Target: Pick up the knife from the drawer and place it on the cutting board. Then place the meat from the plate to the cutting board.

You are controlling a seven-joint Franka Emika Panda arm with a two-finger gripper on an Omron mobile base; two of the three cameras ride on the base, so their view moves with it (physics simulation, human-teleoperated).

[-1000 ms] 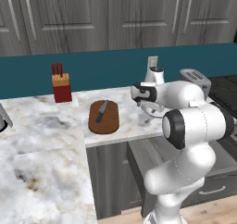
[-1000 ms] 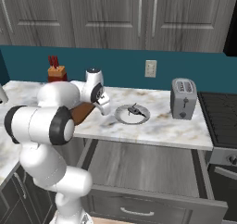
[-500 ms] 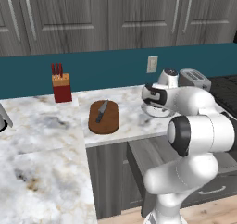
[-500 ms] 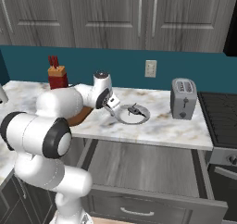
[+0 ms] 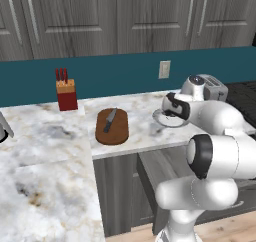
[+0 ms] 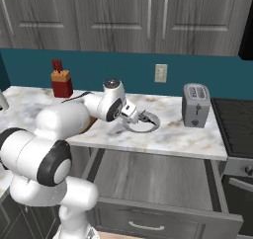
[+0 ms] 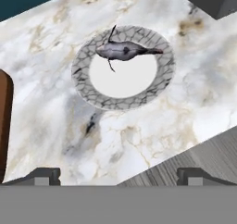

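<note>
Jaws wide open and empty, the gripper hangs over the counter just short of the plate.

The knife already lies on the cutting board, so the first half looks done. The meat, more grey than red here, sits on the plate's far rim; the board is beside the plate. The drawer below the plate stands open. Left to do: grasp the meat and carry it to the board.
</note>
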